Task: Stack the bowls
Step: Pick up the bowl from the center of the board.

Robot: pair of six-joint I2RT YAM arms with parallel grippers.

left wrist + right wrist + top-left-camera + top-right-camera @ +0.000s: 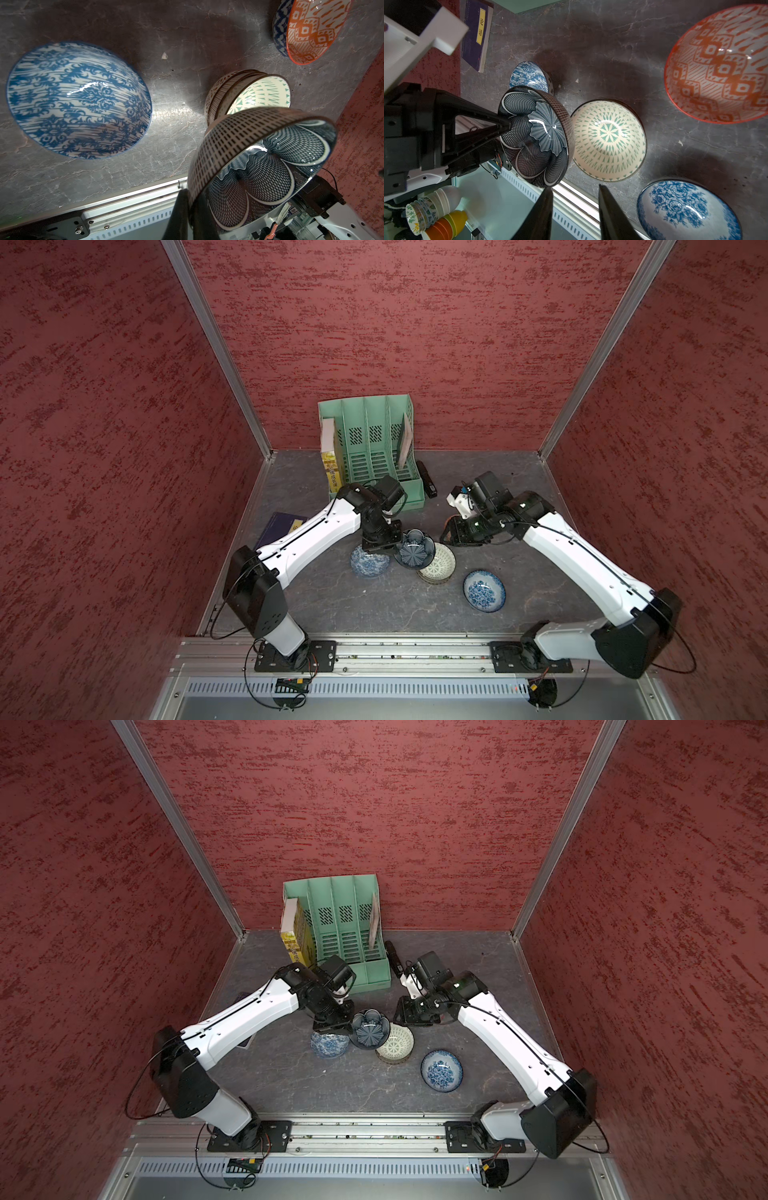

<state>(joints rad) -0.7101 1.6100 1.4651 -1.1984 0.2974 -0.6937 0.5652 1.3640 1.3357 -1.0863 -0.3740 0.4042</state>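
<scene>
Writing is scarce on this table: the purple book (477, 35) carries a yellow label reading 论语, plain in the right wrist view, and in both top views it lies left of centre, partly under the left arm. The yellow carton (331, 472) at the left side of the green file rack (376, 448), upper centre, also bears print, too small for me to read. Just below the rack, mid-frame, the left gripper (380, 546) has its jaws clamped on the rim of the dark flower bowl (414, 549) and holds it tilted. The bowl's edge overlaps the stack (217, 89), which is topped by the green-lattice bowl (440, 564). A blue-white bowl (368, 562) sits just left of that gripper, and a blue floral bowl (484, 590) rests apart, lower right of the stack. The right gripper (574, 187) has its jaws narrowly parted around nothing. The orange-red bowl (720, 64) sits on the table in its wrist view.
</scene>
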